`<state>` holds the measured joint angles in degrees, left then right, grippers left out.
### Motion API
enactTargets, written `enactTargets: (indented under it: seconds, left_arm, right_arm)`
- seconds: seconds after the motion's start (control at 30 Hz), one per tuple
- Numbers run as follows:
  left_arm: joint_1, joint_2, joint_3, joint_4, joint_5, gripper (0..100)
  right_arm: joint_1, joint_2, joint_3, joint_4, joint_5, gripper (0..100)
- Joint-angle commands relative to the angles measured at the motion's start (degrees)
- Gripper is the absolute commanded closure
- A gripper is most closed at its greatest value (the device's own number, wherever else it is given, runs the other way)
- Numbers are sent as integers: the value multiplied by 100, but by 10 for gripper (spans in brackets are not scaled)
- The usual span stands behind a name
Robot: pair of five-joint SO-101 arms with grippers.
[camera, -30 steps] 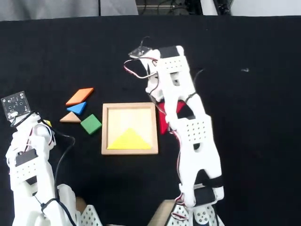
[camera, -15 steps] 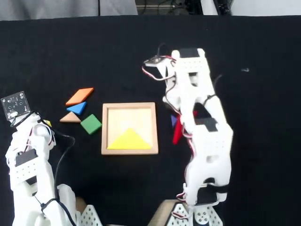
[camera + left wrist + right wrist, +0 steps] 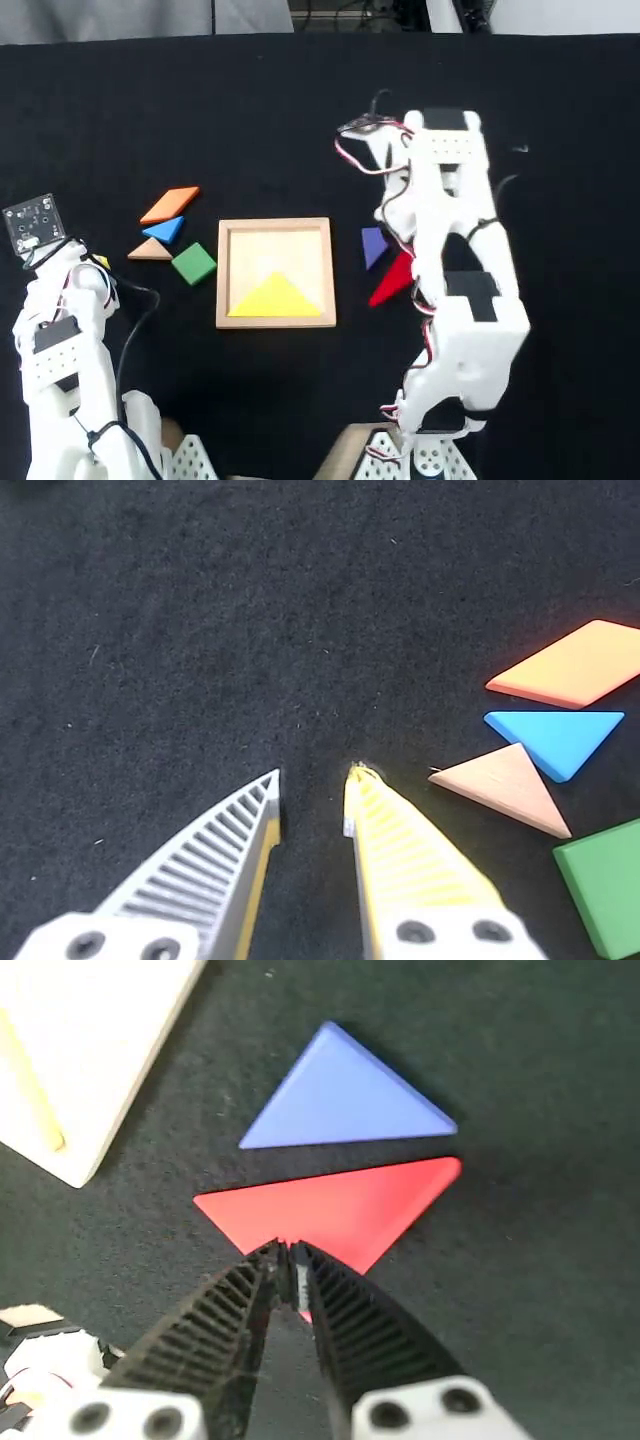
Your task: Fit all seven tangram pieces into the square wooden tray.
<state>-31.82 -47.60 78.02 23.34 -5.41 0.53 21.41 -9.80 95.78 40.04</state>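
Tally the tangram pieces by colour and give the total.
Yellow piece: 1
Orange piece: 1
Blue piece: 1
Tan piece: 1
Green piece: 1
Purple piece: 1
Red piece: 1
Total: 7

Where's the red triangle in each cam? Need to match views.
High: red triangle right of the tray.
Right wrist: red triangle at the right gripper tips.
Left wrist: faces the orange piece instead.
Shared landmark: purple triangle beside it.

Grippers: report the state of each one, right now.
Left gripper: open, jaws apart, holding nothing.
Right gripper: jaws shut on the edge of the red triangle.
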Motion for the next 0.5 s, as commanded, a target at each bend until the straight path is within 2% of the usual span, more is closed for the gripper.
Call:
enactTargets:
  seconds: [0.0, 0.17, 0.3, 0.47]
  left_arm:
    - [84, -79, -40, -132, -62, 884]
    - [84, -79, -40, -132, -62, 884]
    - [84, -79, -40, -132, -62, 884]
    - [84, -79, -40, -132, -62, 884]
  right_arm:
    - [158, -637, -66, -79, -70, 988]
    - [158, -1200, 110, -202, -800, 988]
    - [255, -1657, 1024, -378, -879, 988]
    - [905, -2747, 3222, -1943, -897, 988]
